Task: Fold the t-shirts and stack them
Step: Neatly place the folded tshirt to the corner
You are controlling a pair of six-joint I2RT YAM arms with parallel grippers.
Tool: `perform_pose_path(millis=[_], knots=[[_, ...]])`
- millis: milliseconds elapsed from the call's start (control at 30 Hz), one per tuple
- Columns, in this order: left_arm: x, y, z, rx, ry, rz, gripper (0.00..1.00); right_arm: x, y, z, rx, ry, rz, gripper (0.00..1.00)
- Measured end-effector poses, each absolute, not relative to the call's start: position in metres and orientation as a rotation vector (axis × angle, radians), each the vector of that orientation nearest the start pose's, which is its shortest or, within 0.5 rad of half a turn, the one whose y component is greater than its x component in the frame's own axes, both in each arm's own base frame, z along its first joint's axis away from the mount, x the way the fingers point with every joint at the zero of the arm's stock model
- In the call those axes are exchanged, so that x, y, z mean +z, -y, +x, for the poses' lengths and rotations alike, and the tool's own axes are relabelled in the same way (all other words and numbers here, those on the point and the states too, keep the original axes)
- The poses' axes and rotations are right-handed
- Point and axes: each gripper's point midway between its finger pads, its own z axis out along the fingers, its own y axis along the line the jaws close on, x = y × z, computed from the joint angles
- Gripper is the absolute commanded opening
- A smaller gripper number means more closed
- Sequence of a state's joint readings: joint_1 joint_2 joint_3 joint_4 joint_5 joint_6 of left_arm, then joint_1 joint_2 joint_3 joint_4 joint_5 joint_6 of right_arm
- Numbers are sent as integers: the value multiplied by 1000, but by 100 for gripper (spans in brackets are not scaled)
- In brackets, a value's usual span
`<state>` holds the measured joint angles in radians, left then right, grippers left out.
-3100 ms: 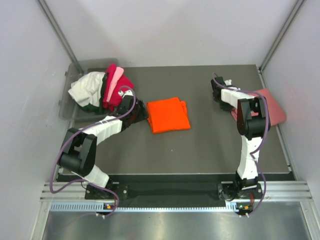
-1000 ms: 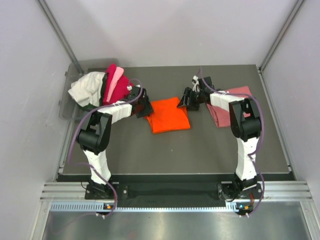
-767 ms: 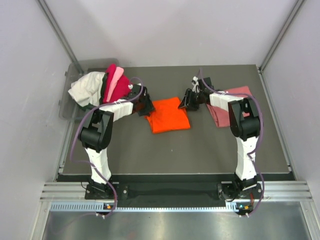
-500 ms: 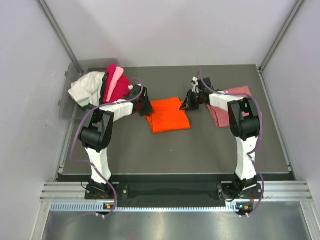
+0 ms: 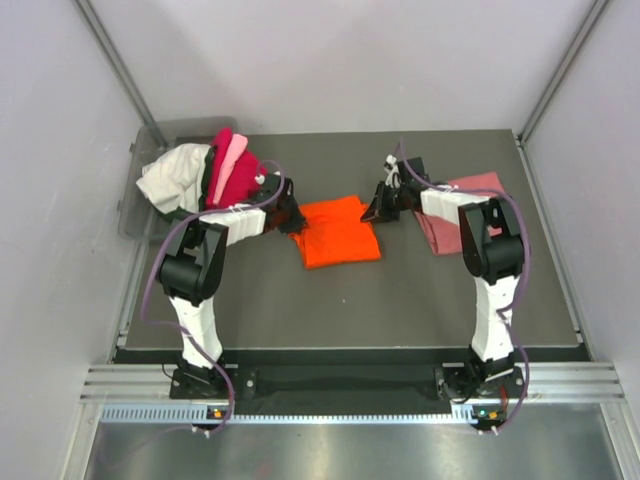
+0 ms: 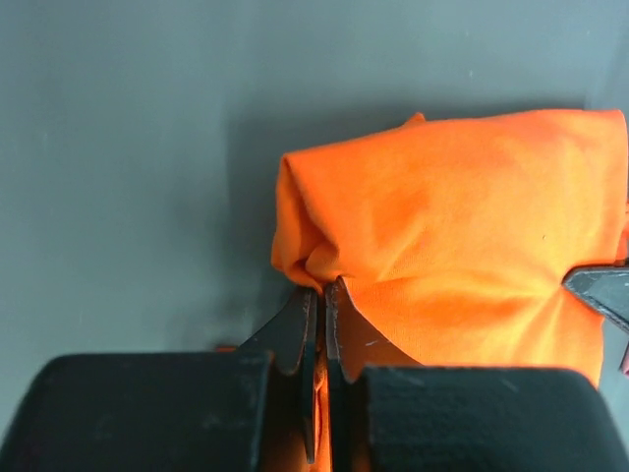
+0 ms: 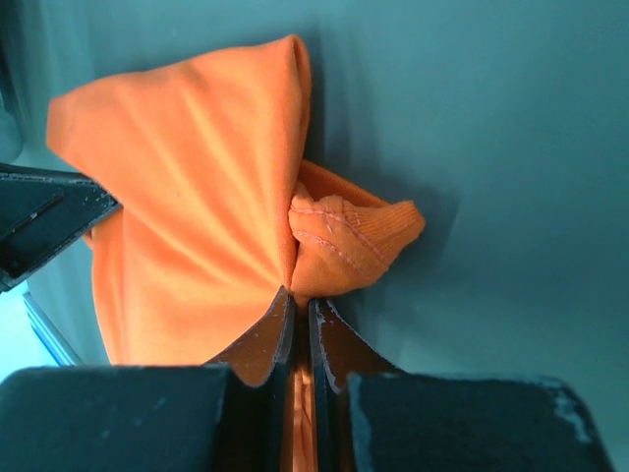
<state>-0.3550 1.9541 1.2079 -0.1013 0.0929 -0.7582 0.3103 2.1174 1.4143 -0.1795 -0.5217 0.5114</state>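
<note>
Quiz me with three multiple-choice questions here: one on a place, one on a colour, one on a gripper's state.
1. The salmon-pink shirt lies: A. right of the orange shirt B. left of it C. on it
2. The left gripper and right gripper hold cloth coloured: A. white B. green C. orange
3. The left gripper is: A. wide open B. shut on cloth C. shut on nothing
Answers: A, seen from above; C, both wrist views show orange; B, its jaws pinch a fold.

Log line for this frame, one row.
left hand: shut on orange t-shirt, far-left corner | right hand: shut on far-right corner | salmon-pink t-shirt: lying right side
</note>
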Motion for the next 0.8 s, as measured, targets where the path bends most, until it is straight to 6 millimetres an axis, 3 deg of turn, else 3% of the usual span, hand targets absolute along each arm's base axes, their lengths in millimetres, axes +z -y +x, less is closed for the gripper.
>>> perform_pose_path(millis=[200,467,800], knots=[[49,217,412,-613,-2453,-411,0,67,-242,424,952,-2504,-34,0],[110,265,378,-663,-2342,-239,0,128,-229,406,899,-2383,-115,0],[140,268,361,-647,-2283,-213,0,137,-209,381,836,-2393,-112,0]])
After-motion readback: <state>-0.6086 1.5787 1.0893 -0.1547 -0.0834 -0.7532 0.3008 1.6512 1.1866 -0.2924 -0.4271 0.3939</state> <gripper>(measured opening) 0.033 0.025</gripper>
